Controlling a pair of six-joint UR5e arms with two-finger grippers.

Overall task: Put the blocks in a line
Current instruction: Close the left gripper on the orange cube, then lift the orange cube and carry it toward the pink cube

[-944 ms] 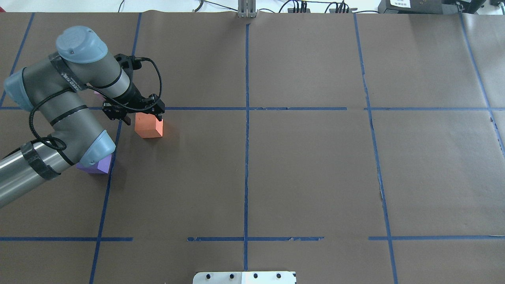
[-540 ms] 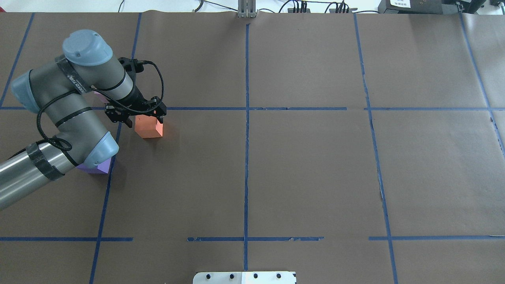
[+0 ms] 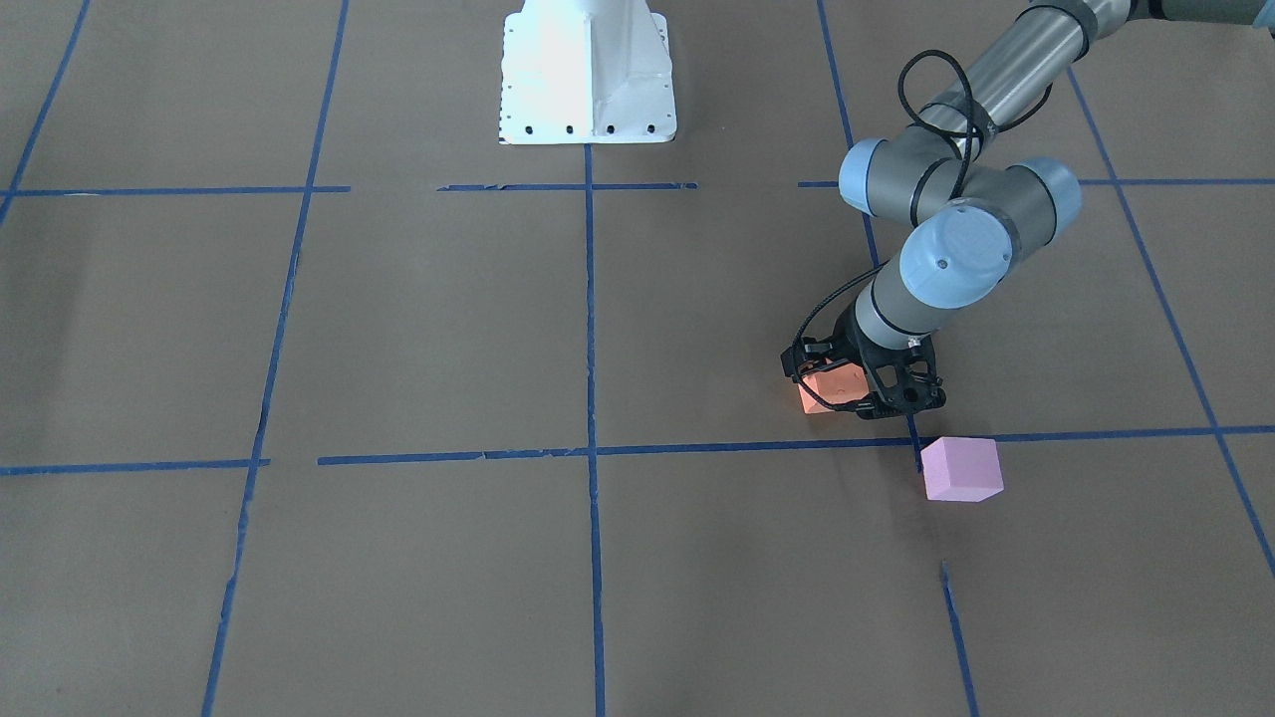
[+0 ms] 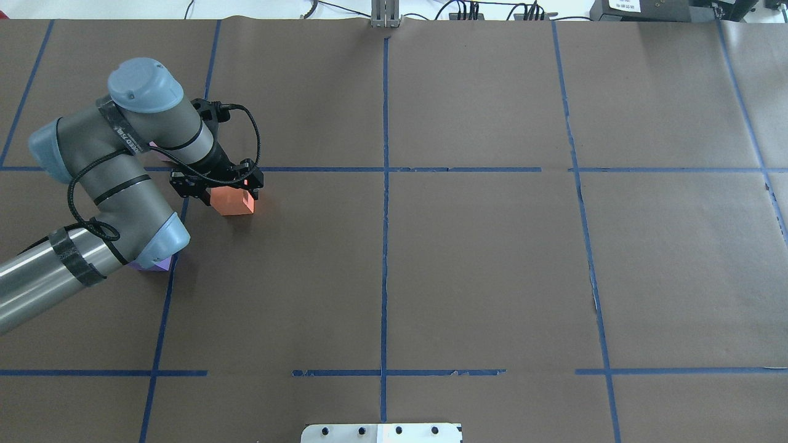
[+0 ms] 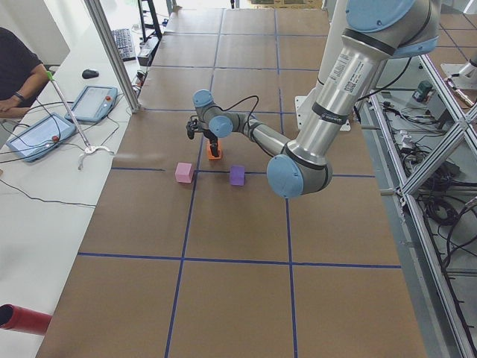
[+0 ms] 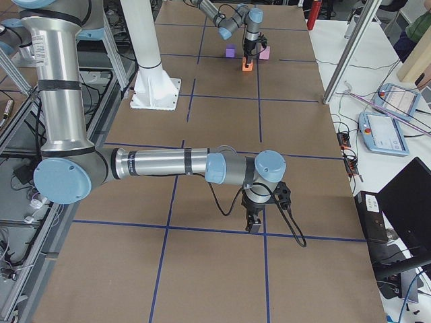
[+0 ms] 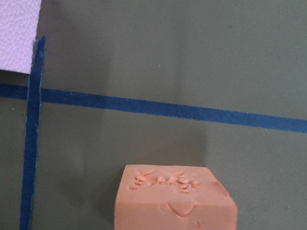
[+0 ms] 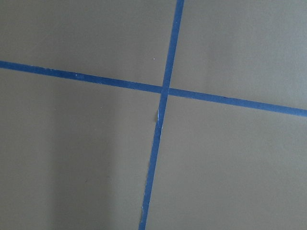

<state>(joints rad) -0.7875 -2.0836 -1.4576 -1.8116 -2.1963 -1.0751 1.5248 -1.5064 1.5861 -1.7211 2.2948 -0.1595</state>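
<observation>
Jaws of left gripper [image 4: 229, 194] stand spread astride the orange block [image 4: 234, 205]; pink block [image 3: 961, 468], nearly hidden overhead, shows from the front.

Orange block [image 4: 232, 202], pink block [image 3: 961, 469], purple block [image 5: 237, 175]; the table [image 4: 492, 258] is brown with blue tape lines [image 4: 385, 246].

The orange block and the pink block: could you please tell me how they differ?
The orange block sits under the left hand; the pink block stands free. The orange block lies robot-side of the blue tape line; the pink block lies beyond it. Both are like-sized cubes.
</observation>
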